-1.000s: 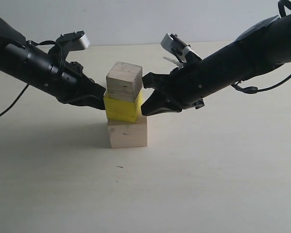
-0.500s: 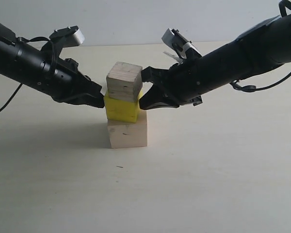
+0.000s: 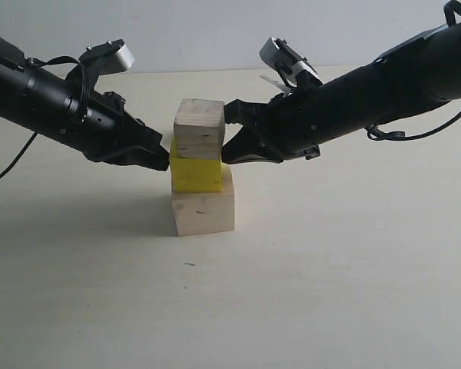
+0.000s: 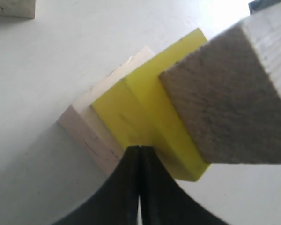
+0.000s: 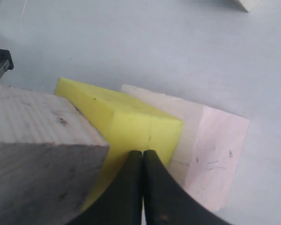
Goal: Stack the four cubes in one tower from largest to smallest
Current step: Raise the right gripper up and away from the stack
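Observation:
Three cubes stand stacked at mid-table: a large pale wood cube (image 3: 203, 212) at the base, a yellow cube (image 3: 196, 174) on it, and a grained wood cube (image 3: 200, 128) on top. My left gripper (image 3: 164, 161) is shut, its tip pressed against the yellow cube's left side (image 4: 145, 108). From the other side my right gripper (image 3: 227, 154), also shut, touches the same cube (image 5: 126, 122). Neither holds anything. A small pale wood cube (image 4: 13, 7) lies apart on the table, also at the edge of the right wrist view (image 5: 250, 3); the exterior view does not show it.
The stack stands on a plain pale table (image 3: 330, 292) with a white wall behind. Both black arms slope down toward the stack from the left and the right. A cable trails off each arm.
The yellow and grained cubes sat twisted on the base; they now stand squarer over it. Both shut grippers have risen slightly and still press on the yellow cube.

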Robot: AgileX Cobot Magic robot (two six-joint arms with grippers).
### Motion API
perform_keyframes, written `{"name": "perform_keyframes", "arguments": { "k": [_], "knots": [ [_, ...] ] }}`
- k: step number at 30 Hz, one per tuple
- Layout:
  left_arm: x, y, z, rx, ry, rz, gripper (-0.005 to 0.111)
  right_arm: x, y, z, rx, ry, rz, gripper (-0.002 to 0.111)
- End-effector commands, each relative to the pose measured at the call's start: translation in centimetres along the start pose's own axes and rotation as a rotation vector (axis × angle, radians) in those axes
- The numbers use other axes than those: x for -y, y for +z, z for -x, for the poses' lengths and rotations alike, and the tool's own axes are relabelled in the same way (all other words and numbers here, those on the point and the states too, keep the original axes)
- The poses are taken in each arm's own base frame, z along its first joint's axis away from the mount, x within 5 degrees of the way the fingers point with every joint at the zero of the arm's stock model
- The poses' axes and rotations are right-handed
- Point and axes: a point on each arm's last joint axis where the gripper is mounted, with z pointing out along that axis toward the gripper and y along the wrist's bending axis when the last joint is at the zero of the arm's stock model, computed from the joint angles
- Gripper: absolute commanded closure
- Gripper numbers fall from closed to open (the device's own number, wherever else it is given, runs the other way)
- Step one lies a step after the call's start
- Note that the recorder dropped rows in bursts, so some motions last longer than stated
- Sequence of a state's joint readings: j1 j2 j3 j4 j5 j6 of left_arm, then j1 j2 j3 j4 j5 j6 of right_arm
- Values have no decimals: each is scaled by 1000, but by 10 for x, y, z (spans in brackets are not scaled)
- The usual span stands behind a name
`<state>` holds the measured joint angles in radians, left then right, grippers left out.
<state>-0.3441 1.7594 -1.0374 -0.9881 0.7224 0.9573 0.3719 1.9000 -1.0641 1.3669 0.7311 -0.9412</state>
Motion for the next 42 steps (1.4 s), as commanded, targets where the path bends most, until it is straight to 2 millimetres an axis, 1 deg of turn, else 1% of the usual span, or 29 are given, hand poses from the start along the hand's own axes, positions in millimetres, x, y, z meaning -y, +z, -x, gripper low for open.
{"name": "perform_keyframes", "arguments": {
  "k": [1,32,33,37,39,42],
  "knots": [
    [6,1,-1,-1,10,-17,107,-4,-3,3,18,-13,12,108],
    [6,1,-2,-13,1,-7,107,-2,-3,4,38,-29,-6,108],
    [3,1,-3,-28,-8,18,107,-1,-3,4,35,-32,-8,108],
    [3,0,-3,-34,-5,26,107,1,-4,3,20,-52,-53,108],
    [4,-1,-3,-34,-3,28,107,-1,-11,4,20,-73,-94,108],
    [6,-6,-1,-14,7,35,107,-14,-35,11,77,-100,-106,108]
  ]
}}
